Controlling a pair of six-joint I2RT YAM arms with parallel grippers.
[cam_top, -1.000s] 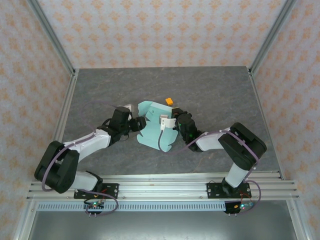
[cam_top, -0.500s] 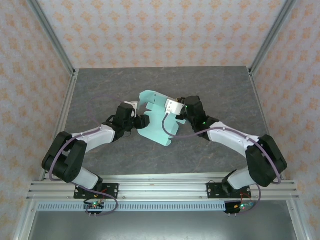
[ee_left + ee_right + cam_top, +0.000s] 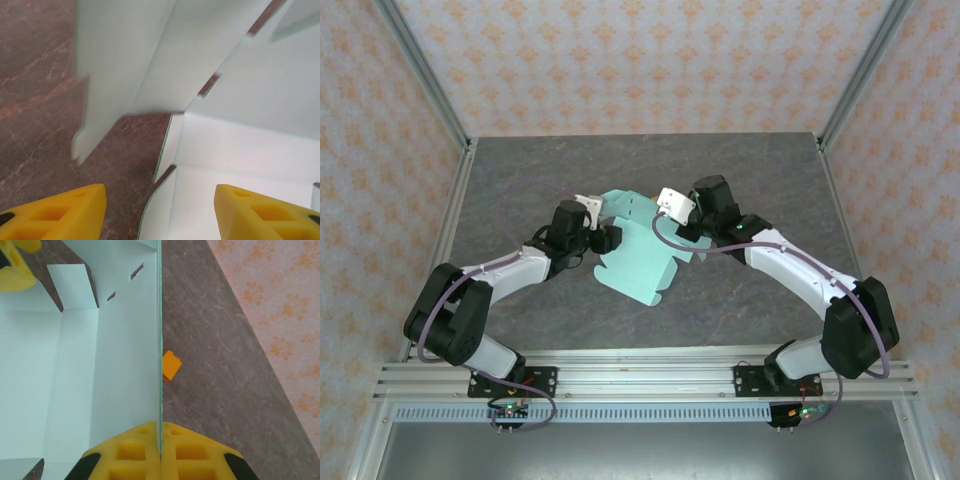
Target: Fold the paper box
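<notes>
The paper box [image 3: 640, 265] is a pale mint-green die-cut sheet, partly folded, in the middle of the table. My right gripper [image 3: 161, 442] is shut on the edge of one panel and holds that panel upright; from above it sits at the sheet's far right edge [image 3: 688, 230]. My left gripper [image 3: 160, 215] is open, its yellow fingers [image 3: 60, 212] astride the sheet's left edge with a rounded flap [image 3: 165, 200] lying between them. From above the left gripper [image 3: 605, 238] is at the sheet's left side. Other flaps [image 3: 125, 55] stand raised ahead of it.
A tiny orange cube [image 3: 171, 365] lies on the grey table [image 3: 520, 180] just right of the upright panel. Patterned walls and metal posts [image 3: 420, 70] close in the table's sides and back. The arms' rail [image 3: 640, 375] runs along the near edge.
The right arm has stretched toward the far side, carrying the gripped panel up and away. The sheet has shifted and opened toward the near side. The left gripper stays open at the left edge.
</notes>
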